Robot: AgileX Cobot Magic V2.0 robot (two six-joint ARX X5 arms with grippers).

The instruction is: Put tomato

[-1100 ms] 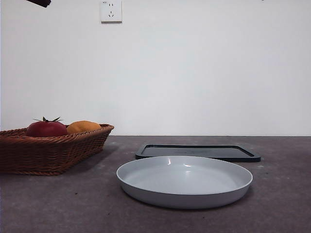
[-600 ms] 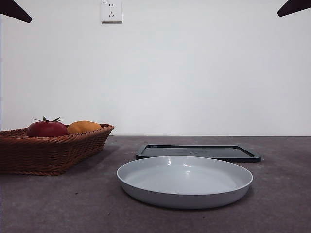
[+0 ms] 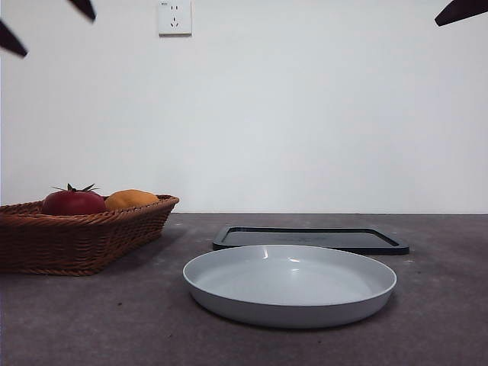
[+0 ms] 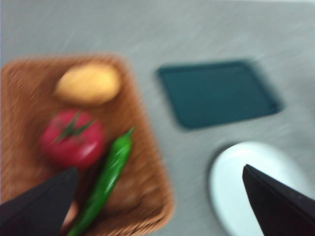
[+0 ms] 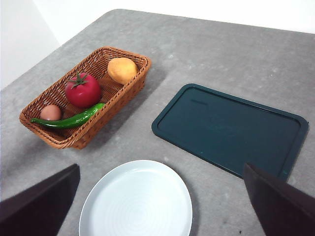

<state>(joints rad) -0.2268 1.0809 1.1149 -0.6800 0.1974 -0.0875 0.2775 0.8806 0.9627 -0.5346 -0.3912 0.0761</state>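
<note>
In the wicker basket, the tomato lies between an orange-yellow fruit at its 1 o'clock and a green pepper at its 6 o'clock. The left gripper hovers above, jaws wide and empty; the right gripper likewise, over the white plate and dark tray.

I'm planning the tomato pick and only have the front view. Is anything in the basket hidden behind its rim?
Observer: Yes. A green pepper lies in the basket close beside the tomato, on the side toward the plate.
Operator: Anything else in there?
Observer: A small brownish egg-like item, at the end opposite the orange fruit.
Operator: Which tool is over the basket?
Observer: The left tool, with its jaws open.
</note>
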